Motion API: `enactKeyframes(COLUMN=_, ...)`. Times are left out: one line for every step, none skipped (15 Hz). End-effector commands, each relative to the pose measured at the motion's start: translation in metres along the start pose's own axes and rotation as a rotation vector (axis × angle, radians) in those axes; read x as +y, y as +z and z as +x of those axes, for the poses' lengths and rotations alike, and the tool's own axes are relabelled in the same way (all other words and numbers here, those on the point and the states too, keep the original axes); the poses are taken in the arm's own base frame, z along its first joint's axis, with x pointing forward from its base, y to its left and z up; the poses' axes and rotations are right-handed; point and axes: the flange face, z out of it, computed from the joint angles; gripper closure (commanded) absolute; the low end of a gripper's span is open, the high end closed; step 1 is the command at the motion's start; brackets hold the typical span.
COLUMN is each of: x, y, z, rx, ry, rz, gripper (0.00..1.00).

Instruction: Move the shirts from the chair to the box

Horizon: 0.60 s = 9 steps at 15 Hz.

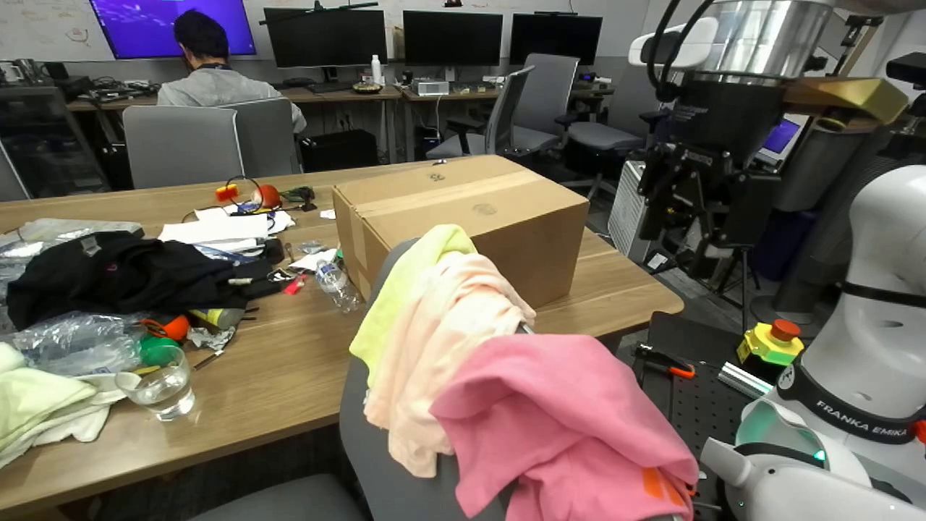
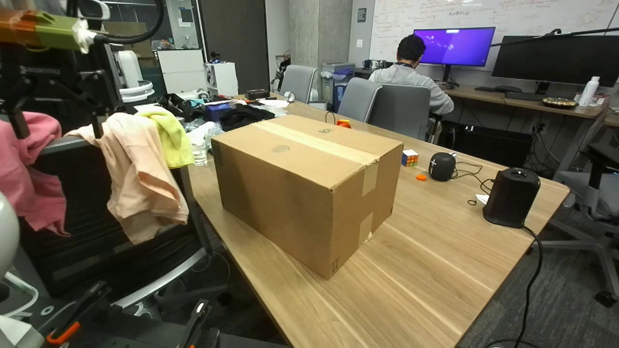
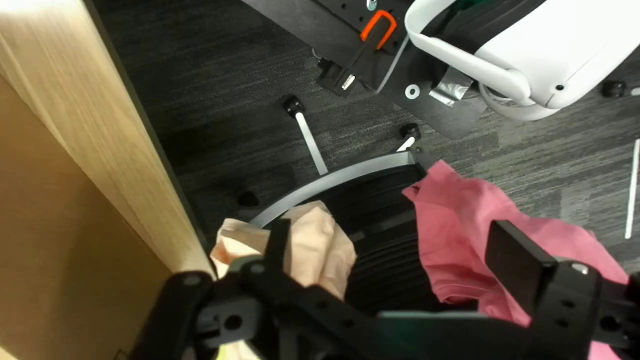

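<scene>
All three shirts are on the chair (image 1: 376,441): the bright pink shirt (image 1: 564,412), the pale peach shirt (image 1: 448,325) and the pale yellow shirt (image 1: 423,264) hang in loose folds over the top of its back, the peach one between the other two. The work appears to be at its start. No shirt lies on the box (image 2: 275,212), its top looks taped together, and its inside is hidden, so all three seem left to carry. With the flaps closed like that, the top of the box looks the likeliest landing place.

Above the chair hangs the tool (image 3: 392,247), its fingers spread wide and holding nothing.

The box stands on a wood-grained tabletop (image 2: 435,251), next to the chair. Across the same surface lie a black garment (image 1: 130,275), a pale green-white cloth (image 1: 43,412), a drinking glass (image 1: 163,387), a plastic bottle (image 1: 336,286) and, beyond the box, a puzzle cube (image 2: 409,158) and a tall black speaker (image 2: 511,198).

Farther out, a person (image 1: 217,87) in grey sits facing away near a purple screen (image 1: 137,29), with dark monitors (image 1: 452,40) along the wall. The white arm (image 1: 879,325) rises beside a red-topped stop button (image 1: 778,340).
</scene>
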Motion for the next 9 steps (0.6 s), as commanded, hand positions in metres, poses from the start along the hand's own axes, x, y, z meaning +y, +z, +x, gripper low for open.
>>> enactKeyframes(x=-0.041, y=0.001, z=0.007, rx=0.002, ry=-0.059, rz=0.011, gripper=0.0)
enactKeyframes(x=-0.052, y=0.003, z=0.008, rx=0.002, ry=-0.075, rz=0.014, gripper=0.0)
enactKeyframes(x=-0.063, y=0.005, z=0.01, rx=0.004, ry=-0.089, rz=0.016, gripper=0.0)
enactKeyframes(x=-0.075, y=0.007, z=0.013, rx=0.011, ry=-0.098, rz=0.017, gripper=0.0)
enactKeyframes(x=-0.085, y=0.008, z=0.015, rx=0.02, ry=-0.102, rz=0.02, gripper=0.0)
enactKeyframes(x=-0.095, y=0.009, z=0.017, rx=0.031, ry=-0.106, rz=0.026, gripper=0.0)
enactKeyframes(x=-0.106, y=0.011, z=0.019, rx=0.046, ry=-0.106, rz=0.031, gripper=0.0)
enactKeyframes(x=-0.115, y=0.012, z=0.022, rx=0.064, ry=-0.111, rz=0.03, gripper=0.0)
enactKeyframes(x=-0.125, y=0.013, z=0.025, rx=0.091, ry=-0.112, rz=0.025, gripper=0.0)
